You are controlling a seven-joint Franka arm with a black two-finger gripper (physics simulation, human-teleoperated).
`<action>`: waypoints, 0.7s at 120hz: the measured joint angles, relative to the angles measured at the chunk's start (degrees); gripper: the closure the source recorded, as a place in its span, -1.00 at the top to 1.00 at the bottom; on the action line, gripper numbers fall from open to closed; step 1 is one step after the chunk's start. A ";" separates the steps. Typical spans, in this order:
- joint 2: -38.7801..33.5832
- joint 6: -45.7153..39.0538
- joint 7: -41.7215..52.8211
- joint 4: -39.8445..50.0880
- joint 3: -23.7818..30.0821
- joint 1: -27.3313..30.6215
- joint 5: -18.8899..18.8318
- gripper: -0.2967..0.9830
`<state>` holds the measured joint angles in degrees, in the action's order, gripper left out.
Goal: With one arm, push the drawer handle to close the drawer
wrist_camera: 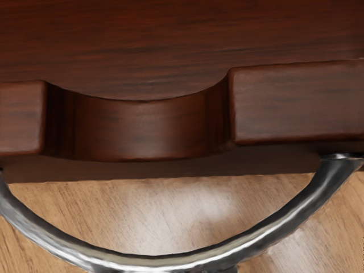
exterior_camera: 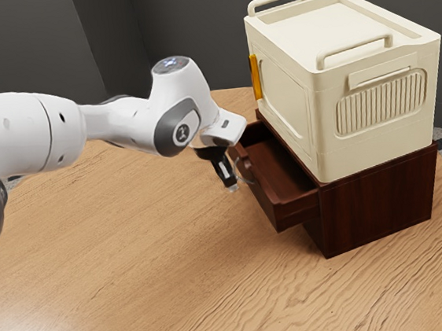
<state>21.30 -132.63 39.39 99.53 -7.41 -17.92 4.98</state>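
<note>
My black gripper [exterior_camera: 228, 179] points down just outside the drawer front, close to the curved metal handle [exterior_camera: 245, 172]; whether they touch is unclear. The dark red-brown drawer [exterior_camera: 285, 176] stands pulled out of its wooden cabinet [exterior_camera: 382, 194], toward the arm. From the wrist, the silver handle [wrist_camera: 153, 261] arcs away from the drawer front [wrist_camera: 296, 102], whose top edge has a rounded notch. A dark shape meets the lowest part of the arc.
A cream storage box [exterior_camera: 347, 81] with two top handles rests on the cabinet, an orange strip [exterior_camera: 256, 77] at its side. The round wooden table [exterior_camera: 152, 260] extends beneath; its edge curves past the cabinet at the exterior view's right.
</note>
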 joint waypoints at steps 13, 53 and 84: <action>2.17 -1.54 0.35 -2.18 1.23 -0.01 1.17 -0.43; 5.93 -6.56 1.20 -7.75 3.81 -0.01 2.81 -0.43; 5.30 -8.97 1.57 -7.31 4.56 -0.02 3.68 -0.42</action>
<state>26.60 -141.60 40.97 92.22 -2.85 -17.94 8.66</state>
